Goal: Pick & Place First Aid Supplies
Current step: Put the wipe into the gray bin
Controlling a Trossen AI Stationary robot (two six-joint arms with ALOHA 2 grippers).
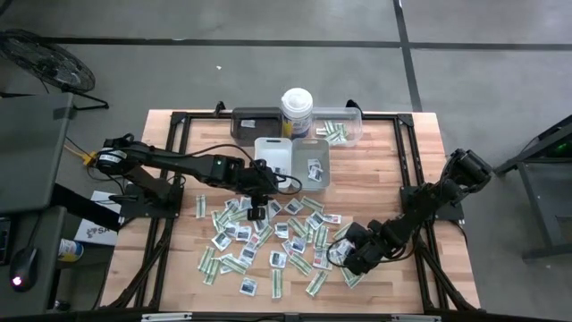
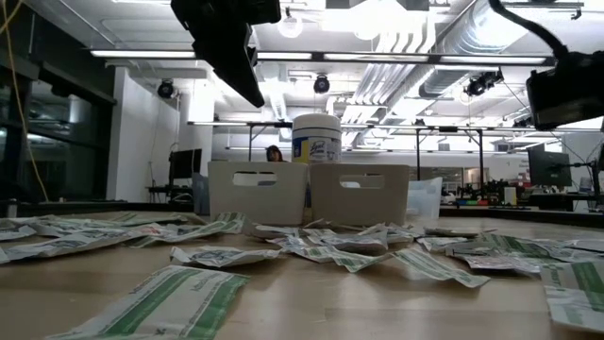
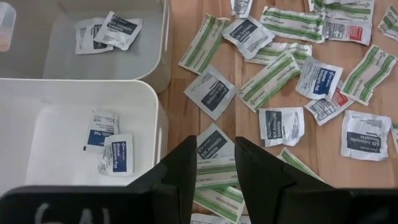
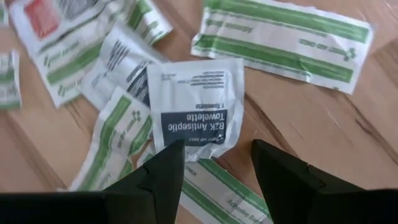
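Observation:
Many first aid supplies (image 1: 268, 237), white sachets and green-striped strips, lie scattered flat on the wooden table (image 1: 411, 152). My left gripper (image 3: 215, 168) hangs open, well above the packets beside the white tray (image 3: 62, 134), with nothing between its fingers. My right gripper (image 4: 215, 163) is open and points steeply down, low over the pile's right side (image 1: 344, 255). Its fingers stand over the near edge of a white antiseptic towelette sachet (image 4: 196, 106), which lies on other packets. My right gripper has its open fingers (image 4: 163, 167) low at the towelette sachet's printed edge (image 4: 193, 142), coming from above. Whether they touch it I cannot tell. The sachet lies flat on the packets beneath it.
At the far middle stand a white tray (image 1: 274, 154) and a grey tray (image 1: 311, 165), each holding two sachets. Behind them are a dark tray (image 1: 255, 123), a clear tray (image 1: 341, 131) with strips and a tall white canister (image 1: 296, 111). Bare wood lies to the right.

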